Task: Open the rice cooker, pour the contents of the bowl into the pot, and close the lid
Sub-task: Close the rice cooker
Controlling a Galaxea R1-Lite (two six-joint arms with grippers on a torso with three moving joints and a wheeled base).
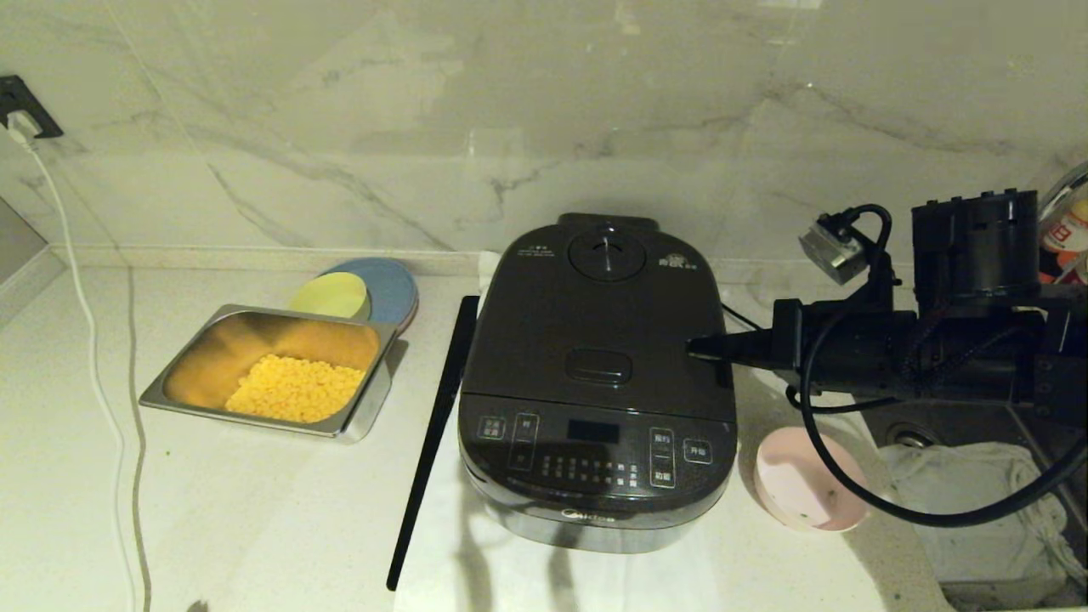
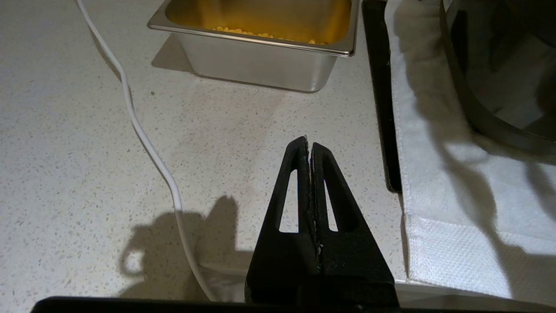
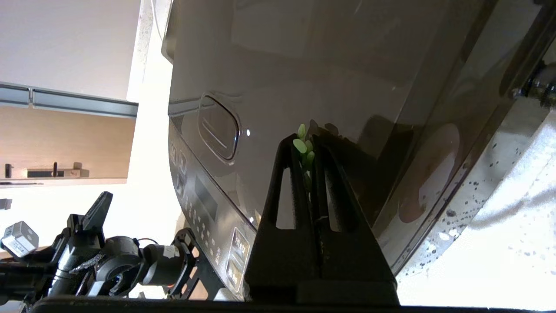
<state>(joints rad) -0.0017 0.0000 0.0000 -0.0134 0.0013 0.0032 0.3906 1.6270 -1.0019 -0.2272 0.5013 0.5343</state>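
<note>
Lid [image 1: 599, 340] dark, glossy, flat on rice cooker [image 1: 595, 442].

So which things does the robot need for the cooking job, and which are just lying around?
For the job:
- rice cooker, its lid down
- pink bowl
- right claw, shut at the lid's edge

Just lying about:
- steel tray of corn
- yellow-green bowl
- blue plate
- left claw, shut, parked
</note>
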